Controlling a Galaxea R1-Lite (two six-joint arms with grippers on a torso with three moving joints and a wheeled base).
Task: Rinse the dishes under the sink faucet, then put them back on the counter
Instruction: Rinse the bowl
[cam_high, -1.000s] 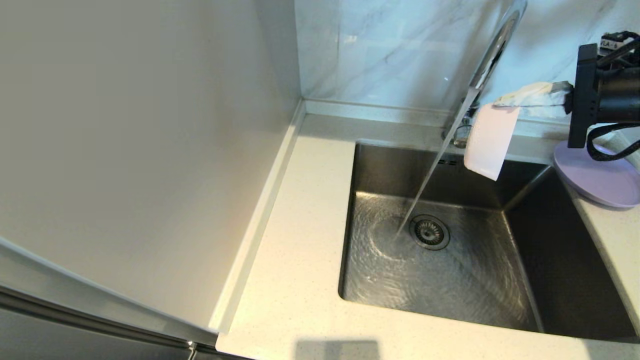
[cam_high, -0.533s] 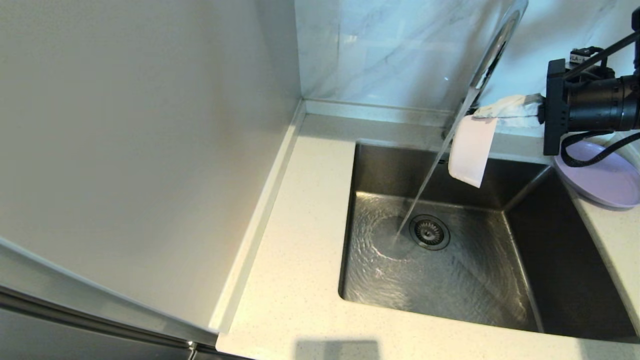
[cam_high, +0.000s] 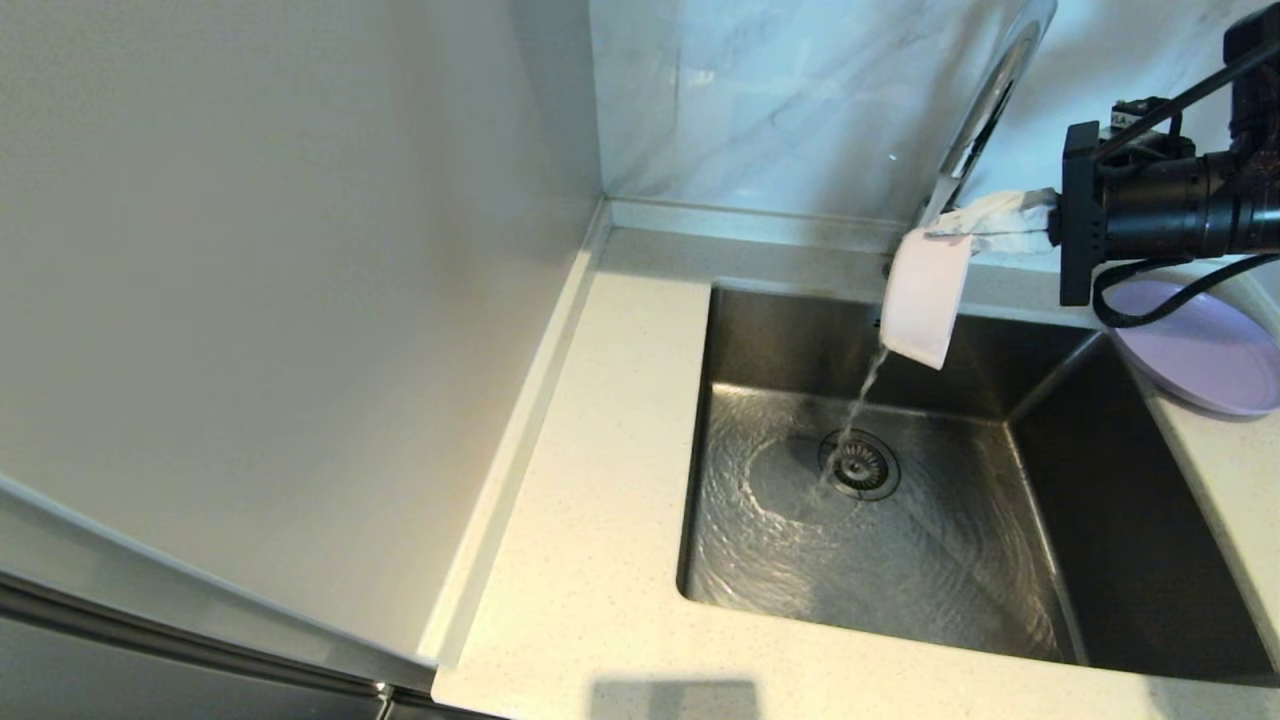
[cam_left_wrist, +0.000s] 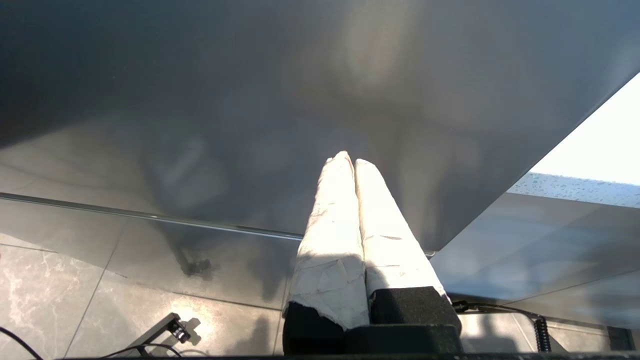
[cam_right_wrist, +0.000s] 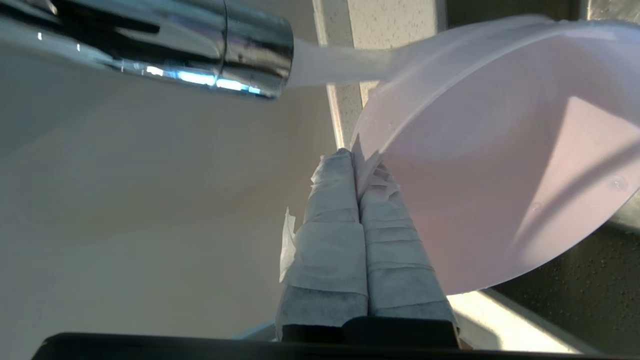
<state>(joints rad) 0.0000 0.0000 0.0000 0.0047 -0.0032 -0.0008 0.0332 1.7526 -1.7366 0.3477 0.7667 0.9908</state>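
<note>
My right gripper (cam_high: 945, 228) is shut on the rim of the small pale pink dish (cam_high: 925, 300), held tilted on edge over the back of the sink (cam_high: 1040, 600). Water from the chrome faucet (cam_high: 985, 95) strikes the dish and runs off its lower edge toward the drain strainer (cam_high: 858, 465). In the right wrist view the right gripper (cam_right_wrist: 354, 157) pinches the dish (cam_right_wrist: 500, 165) beside the faucet spout (cam_right_wrist: 200, 40). The lilac plate (cam_high: 1200, 350) lies on the counter (cam_high: 590, 500) right of the sink. The whitish bowl is out of view. My left gripper (cam_left_wrist: 348, 160) is shut, empty and parked low.
A tall pale wall panel (cam_high: 280, 300) rises along the counter's left side, and a marble backsplash (cam_high: 780, 100) stands behind the sink. A thin sheet of water swirls over the basin floor.
My right gripper has carried the pink dish leftward into the faucet stream. The water, which fell straight to the basin before, now hits the dish and spills from it.
</note>
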